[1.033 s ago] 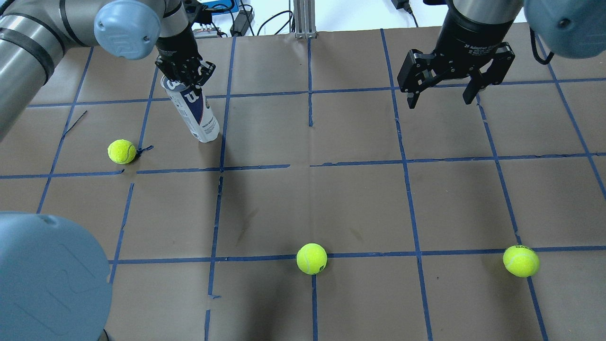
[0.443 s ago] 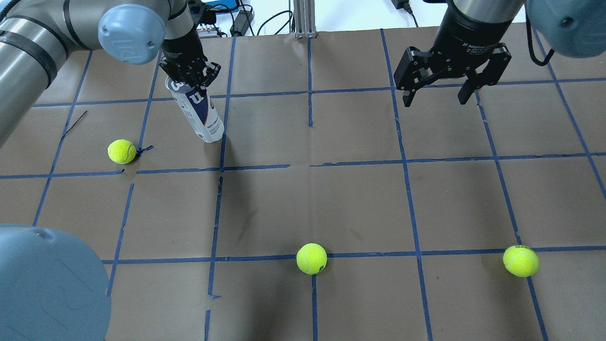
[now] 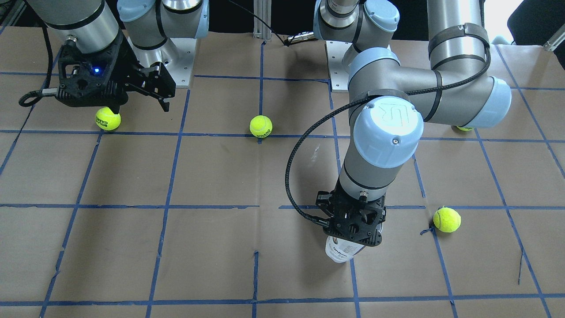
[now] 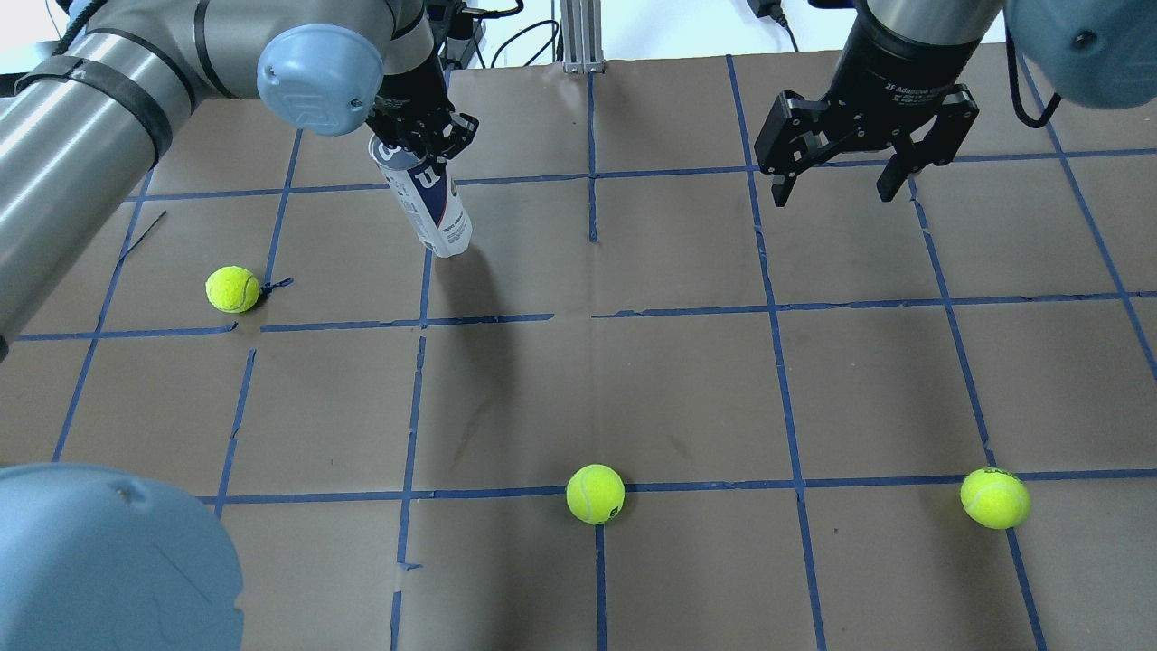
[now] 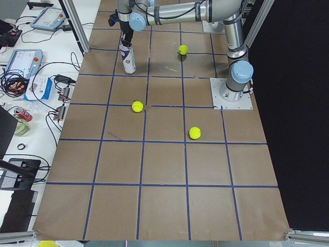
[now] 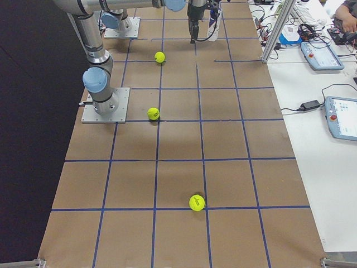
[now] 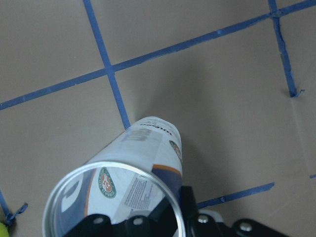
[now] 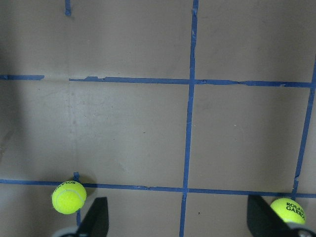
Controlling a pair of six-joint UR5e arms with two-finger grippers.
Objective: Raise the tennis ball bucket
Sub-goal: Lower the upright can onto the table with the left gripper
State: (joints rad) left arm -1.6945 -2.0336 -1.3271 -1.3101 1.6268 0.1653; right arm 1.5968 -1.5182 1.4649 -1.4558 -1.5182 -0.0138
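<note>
The tennis ball bucket (image 4: pixel 432 206) is a clear can with a white and navy label. It hangs tilted from my left gripper (image 4: pixel 421 140), which is shut on its open top rim. Its lower end is close to the brown paper; I cannot tell if it touches. The can also shows in the front view (image 3: pixel 340 251) under the gripper (image 3: pixel 353 224), in the left wrist view (image 7: pixel 143 163) and in the exterior left view (image 5: pixel 127 59). My right gripper (image 4: pixel 836 192) is open and empty, high over the table's right side, far from the can.
Loose yellow-green tennis balls (image 3: pixel 463 128) lie on the taped brown table (image 4: pixel 687 380): one left of the can (image 4: pixel 233 289), one near the front middle (image 4: pixel 595 494), one front right (image 4: pixel 994 498). Another lies by the left arm's base. Cables and devices sit beyond the far edge.
My left gripper has carried the can to the right and slightly away from me, still shut on its rim. The right gripper has barely moved.
</note>
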